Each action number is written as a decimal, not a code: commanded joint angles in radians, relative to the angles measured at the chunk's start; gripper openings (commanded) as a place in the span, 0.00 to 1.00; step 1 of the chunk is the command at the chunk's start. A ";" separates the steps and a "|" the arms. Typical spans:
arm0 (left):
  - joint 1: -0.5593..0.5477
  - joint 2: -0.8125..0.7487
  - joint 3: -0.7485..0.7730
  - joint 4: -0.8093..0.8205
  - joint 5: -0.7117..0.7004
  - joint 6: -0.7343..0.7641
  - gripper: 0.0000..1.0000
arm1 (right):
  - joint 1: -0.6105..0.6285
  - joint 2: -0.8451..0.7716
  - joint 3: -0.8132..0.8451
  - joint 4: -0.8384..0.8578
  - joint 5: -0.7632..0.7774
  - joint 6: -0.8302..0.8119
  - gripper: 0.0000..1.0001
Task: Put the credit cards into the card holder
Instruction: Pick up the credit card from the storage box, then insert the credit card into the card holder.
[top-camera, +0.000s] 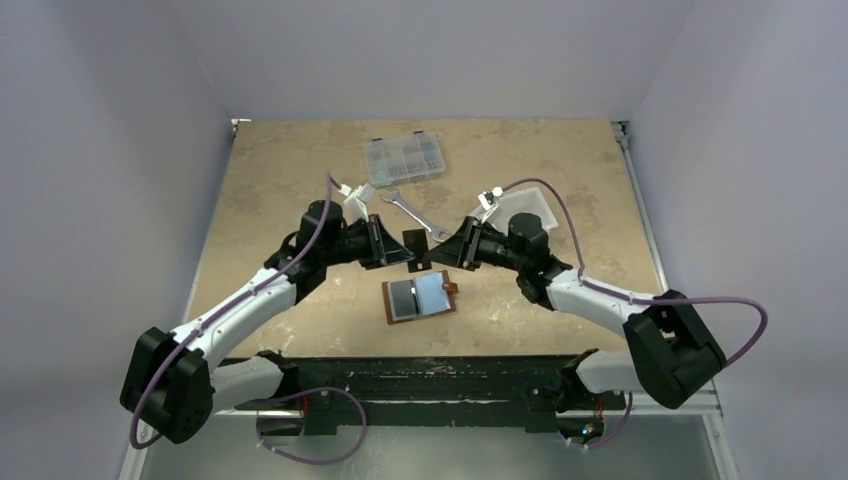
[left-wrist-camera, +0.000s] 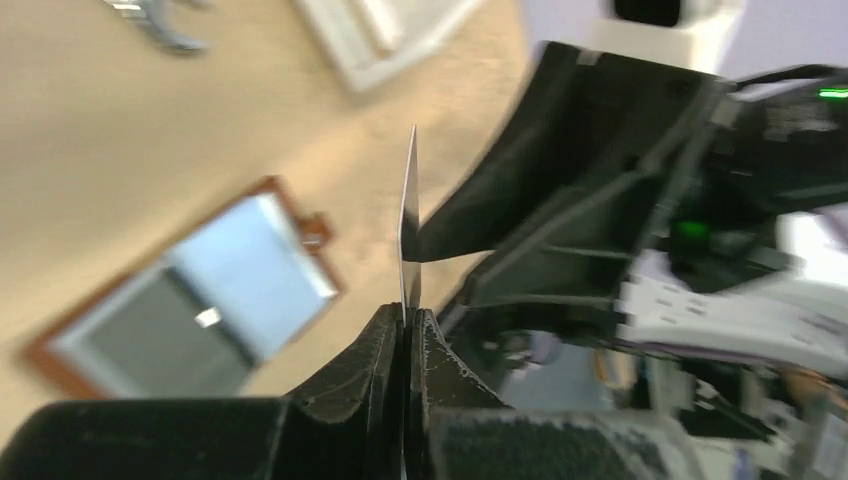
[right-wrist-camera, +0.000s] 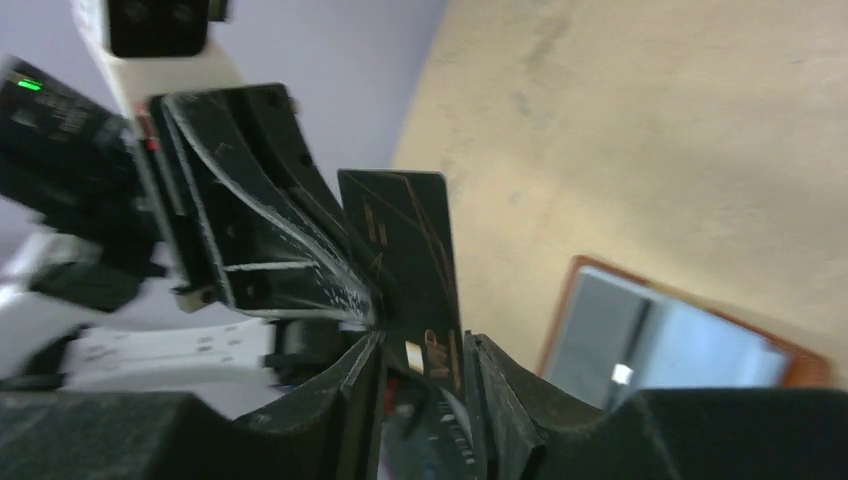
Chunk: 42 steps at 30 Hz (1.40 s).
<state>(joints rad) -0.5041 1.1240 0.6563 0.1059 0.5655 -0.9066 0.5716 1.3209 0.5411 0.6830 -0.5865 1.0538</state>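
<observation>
L end effector (left-wrist-camera: 404, 312) clenched on card's (left-wrist-camera: 409, 215) lower edge, card upright. R end effector (right-wrist-camera: 425, 348) flanks card's side edges; grip can't tell. Holder (top-camera: 387, 303) open on desk (top-camera: 300, 160) below, wrench (top-camera: 415, 212) well apart.

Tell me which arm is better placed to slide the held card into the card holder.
Probably left: the left gripper is shut flat on the card, close to the open card holder. The right gripper looks loose around it.

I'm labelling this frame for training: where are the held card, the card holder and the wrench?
card (right-wrist-camera: 408, 255), right wrist view, middle of its dark face.
card holder (top-camera: 451, 290), top view, its brown tab.
wrench (top-camera: 412, 213), top view, middle of its shaft.
</observation>
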 joint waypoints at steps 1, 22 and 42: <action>0.043 0.060 0.097 -0.488 -0.199 0.339 0.00 | 0.015 -0.004 0.138 -0.472 0.080 -0.407 0.45; 0.062 0.289 -0.041 -0.202 0.105 0.239 0.00 | 0.067 0.333 0.180 -0.547 0.153 -0.568 0.00; 0.061 0.435 -0.113 -0.031 0.166 0.125 0.00 | 0.065 0.347 0.147 -0.519 0.192 -0.551 0.00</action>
<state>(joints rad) -0.4427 1.5417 0.5514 0.0406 0.7296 -0.7742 0.6411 1.6726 0.7109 0.1642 -0.4610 0.5217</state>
